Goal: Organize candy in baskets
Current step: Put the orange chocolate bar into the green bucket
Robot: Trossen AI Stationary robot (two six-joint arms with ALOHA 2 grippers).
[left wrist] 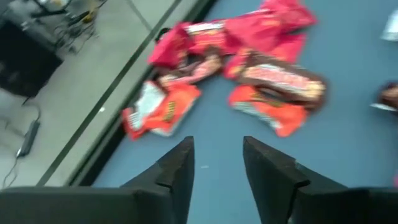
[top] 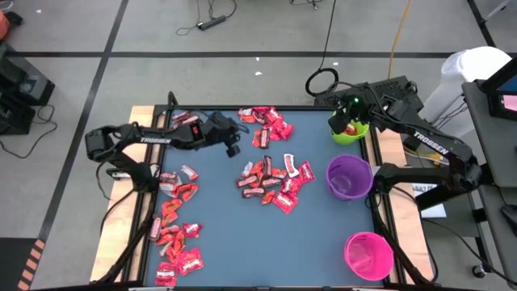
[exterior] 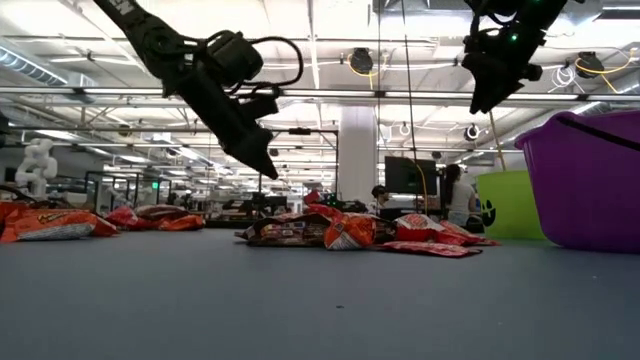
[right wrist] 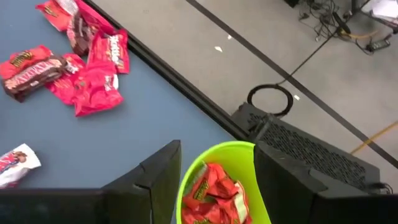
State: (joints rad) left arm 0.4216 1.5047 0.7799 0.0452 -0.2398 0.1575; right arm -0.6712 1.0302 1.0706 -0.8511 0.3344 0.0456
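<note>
Candy (top: 271,179) is mostly spread in clusters on desk (top: 242,234); some is seen in green basket (right wrist: 214,186). Right end effector (right wrist: 214,171) is held open and empty above that basket; drop judged complete. Left end effector (left wrist: 217,165), open, empty, is hovered near far-edge candy; descent and grip are required next.
</note>
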